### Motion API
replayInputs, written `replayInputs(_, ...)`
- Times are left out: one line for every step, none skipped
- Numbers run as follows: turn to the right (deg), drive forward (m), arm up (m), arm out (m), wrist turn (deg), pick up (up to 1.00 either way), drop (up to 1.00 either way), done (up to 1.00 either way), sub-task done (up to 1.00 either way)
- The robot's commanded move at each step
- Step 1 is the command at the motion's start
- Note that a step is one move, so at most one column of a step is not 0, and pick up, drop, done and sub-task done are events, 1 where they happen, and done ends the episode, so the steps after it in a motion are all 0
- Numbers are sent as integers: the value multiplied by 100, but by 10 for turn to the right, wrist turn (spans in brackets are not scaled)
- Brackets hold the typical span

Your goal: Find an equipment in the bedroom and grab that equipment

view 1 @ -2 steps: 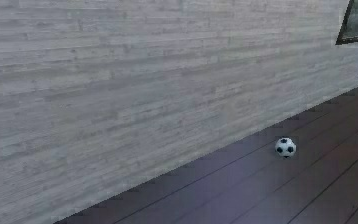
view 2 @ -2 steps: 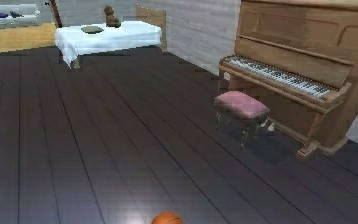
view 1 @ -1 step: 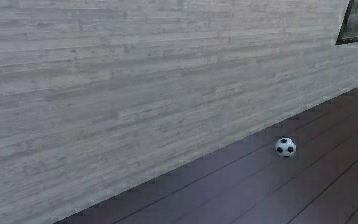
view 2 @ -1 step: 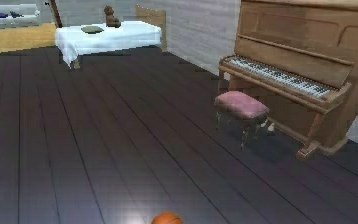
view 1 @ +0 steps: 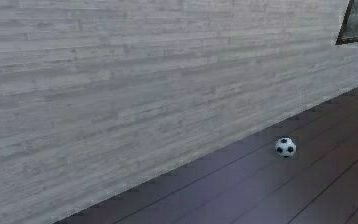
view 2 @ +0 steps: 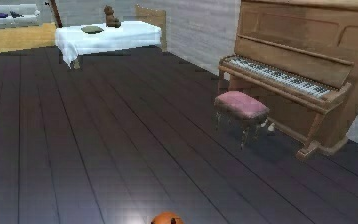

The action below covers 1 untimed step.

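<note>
- Forward view, left to right: a pale plank wall [view 1: 137, 90], then a black-and-white ball [view 1: 285, 147] on the dark floor [view 1: 287, 200] near the wall's foot.
- I judge the ball to be the equipment I want.
- Arm side view: white bed [view 2: 107, 40], pink stool [view 2: 241, 104], piano [view 2: 297, 70].
- Finding looks done; driving closer and grabbing remain.
- I cannot tell my gripper's state.

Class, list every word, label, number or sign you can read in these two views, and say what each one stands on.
None can be read.
The black-and-white ball bears only patches, the piano shows no legible lettering, and the white-covered bed and plank wall carry no print.
</note>
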Motion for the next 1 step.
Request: replayInputs(0, 0, -30, 0, 0, 0, 0, 0, 0)
